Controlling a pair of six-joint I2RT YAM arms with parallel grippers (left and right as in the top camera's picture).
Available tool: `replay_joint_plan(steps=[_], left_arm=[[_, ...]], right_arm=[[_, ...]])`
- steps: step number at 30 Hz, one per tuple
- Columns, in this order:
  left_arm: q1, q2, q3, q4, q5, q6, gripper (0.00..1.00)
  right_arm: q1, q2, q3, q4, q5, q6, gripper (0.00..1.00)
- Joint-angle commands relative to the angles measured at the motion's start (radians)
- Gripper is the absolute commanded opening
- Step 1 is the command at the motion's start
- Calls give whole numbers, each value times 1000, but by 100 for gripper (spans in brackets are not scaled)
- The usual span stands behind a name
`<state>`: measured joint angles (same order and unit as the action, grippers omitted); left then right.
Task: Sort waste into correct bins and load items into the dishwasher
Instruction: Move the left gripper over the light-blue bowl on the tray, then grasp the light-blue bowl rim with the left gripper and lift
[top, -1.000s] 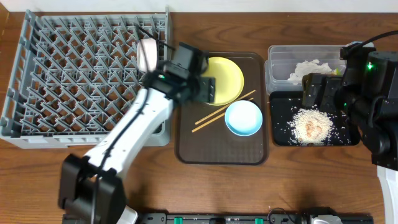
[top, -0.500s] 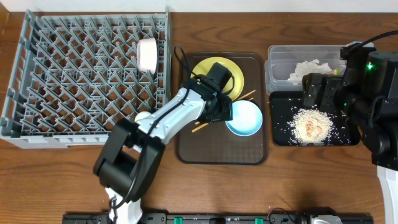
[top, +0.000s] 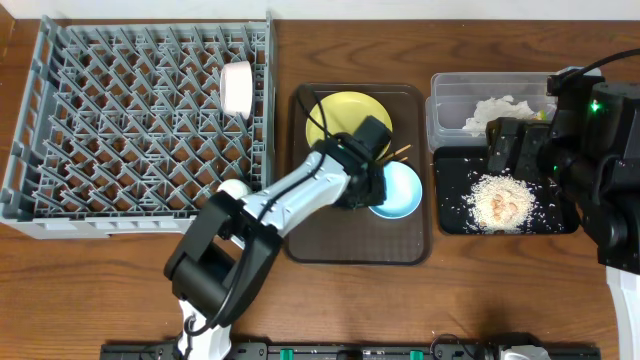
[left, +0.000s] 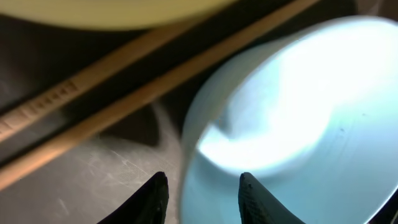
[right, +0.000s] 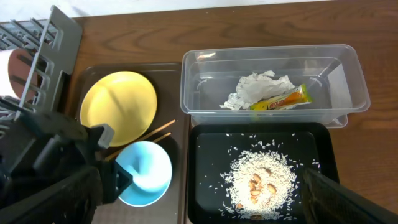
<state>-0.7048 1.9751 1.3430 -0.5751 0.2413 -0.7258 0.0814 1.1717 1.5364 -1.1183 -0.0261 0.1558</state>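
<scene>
My left gripper (top: 372, 187) (left: 202, 178) is open, with its two fingers astride the left rim of the light blue bowl (top: 397, 190) (left: 298, 112) (right: 148, 171) on the brown serving tray (top: 350, 240). Two wooden chopsticks (top: 402, 152) (left: 124, 93) lie between the bowl and the yellow plate (top: 338, 115) (right: 118, 106). A white bowl (top: 237, 88) stands on edge in the grey dish rack (top: 120, 120). My right gripper (top: 505, 145) (right: 208, 199) is open and empty above the black tray (top: 450, 215) (right: 208, 168), which holds rice crumbs (top: 503, 200) (right: 258, 180).
The clear tub (top: 440, 110) (right: 273, 59) behind the black tray holds white tissue (top: 497, 107) (right: 255, 87) and a green-and-yellow wrapper (right: 280, 99). The rack's right wall borders the brown tray. Bare wooden table lies in front.
My left arm has swung right from the rack's edge, over the yellow plate, down to the blue bowl's rim. The right arm has not moved.
</scene>
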Motion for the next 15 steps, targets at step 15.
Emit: replay_joint_plan(steps=[15], left_arm=[[-5, 35, -8, 1, -96, -115, 8]], right_arm=[[-9, 1, 3, -1, 7, 4, 99]])
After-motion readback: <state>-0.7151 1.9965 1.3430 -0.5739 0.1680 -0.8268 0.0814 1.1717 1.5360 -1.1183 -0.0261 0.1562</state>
